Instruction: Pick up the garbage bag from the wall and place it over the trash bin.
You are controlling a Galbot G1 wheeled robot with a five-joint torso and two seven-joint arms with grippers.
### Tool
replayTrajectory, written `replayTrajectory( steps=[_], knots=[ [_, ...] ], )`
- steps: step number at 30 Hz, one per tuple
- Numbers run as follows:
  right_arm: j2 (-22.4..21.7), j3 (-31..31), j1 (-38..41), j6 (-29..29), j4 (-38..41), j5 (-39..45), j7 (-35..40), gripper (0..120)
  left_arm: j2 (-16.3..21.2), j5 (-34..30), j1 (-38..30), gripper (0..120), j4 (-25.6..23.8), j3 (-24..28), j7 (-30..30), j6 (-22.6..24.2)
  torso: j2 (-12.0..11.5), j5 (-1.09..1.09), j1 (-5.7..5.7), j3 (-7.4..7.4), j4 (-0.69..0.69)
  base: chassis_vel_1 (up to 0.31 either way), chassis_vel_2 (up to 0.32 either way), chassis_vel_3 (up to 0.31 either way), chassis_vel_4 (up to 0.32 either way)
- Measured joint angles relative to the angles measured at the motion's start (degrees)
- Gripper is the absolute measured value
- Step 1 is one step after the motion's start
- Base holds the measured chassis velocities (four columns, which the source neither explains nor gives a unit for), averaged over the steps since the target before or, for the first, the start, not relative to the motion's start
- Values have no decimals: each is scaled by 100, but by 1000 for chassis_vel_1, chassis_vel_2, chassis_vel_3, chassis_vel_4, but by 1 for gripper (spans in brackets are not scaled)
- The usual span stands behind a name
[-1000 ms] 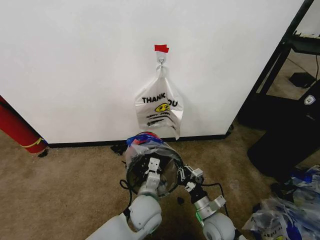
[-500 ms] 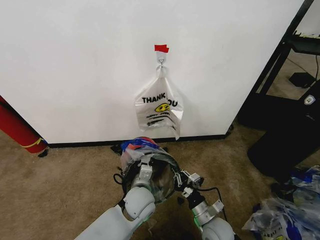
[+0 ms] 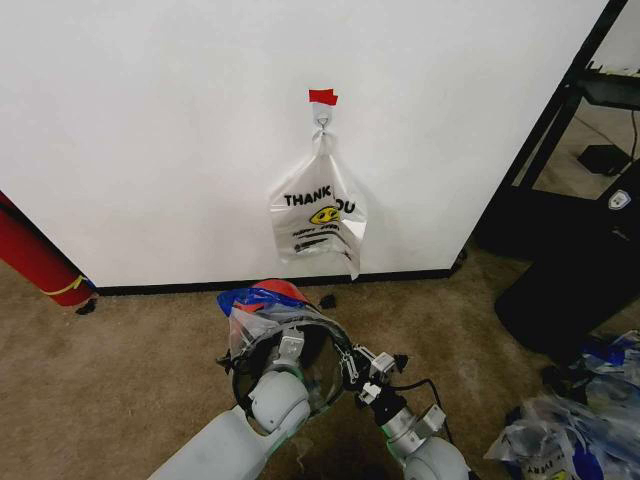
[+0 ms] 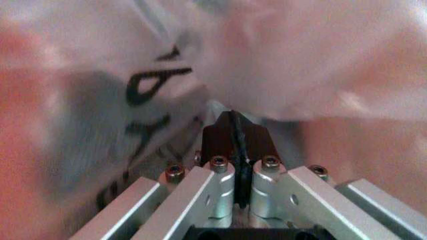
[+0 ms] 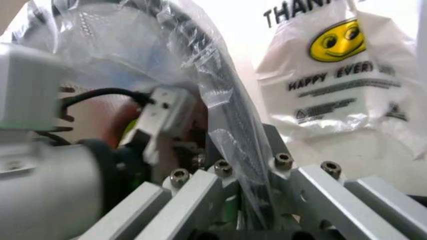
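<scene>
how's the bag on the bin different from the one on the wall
The garbage bag has blue strips and is stretched over the trash bin rim, pinched by the left pincer and right pincer. The THANK YOU bag has no blue and hangs free from a wall hook, untouched. Both are thin, crinkly plastic with black lettering.

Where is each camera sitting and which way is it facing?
Head view: high, looking down at the wall, the hung bag and the trash bin; both arms show.
Left wrist view: behind the left gripper, jaws shut on the garbage bag.
Right wrist view: behind the right gripper, clamping the same garbage bag; shares the hung bag with head view.
</scene>
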Motion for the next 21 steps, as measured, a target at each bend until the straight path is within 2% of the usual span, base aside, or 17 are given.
replayTrajectory(
  steps=[21],
  knots=[
    [38,267,194,205,-266,-75,144,0,308,324,383,0,-462,354,145,-44,-1,0,0,0,0,0,0,0,0]
  ],
)
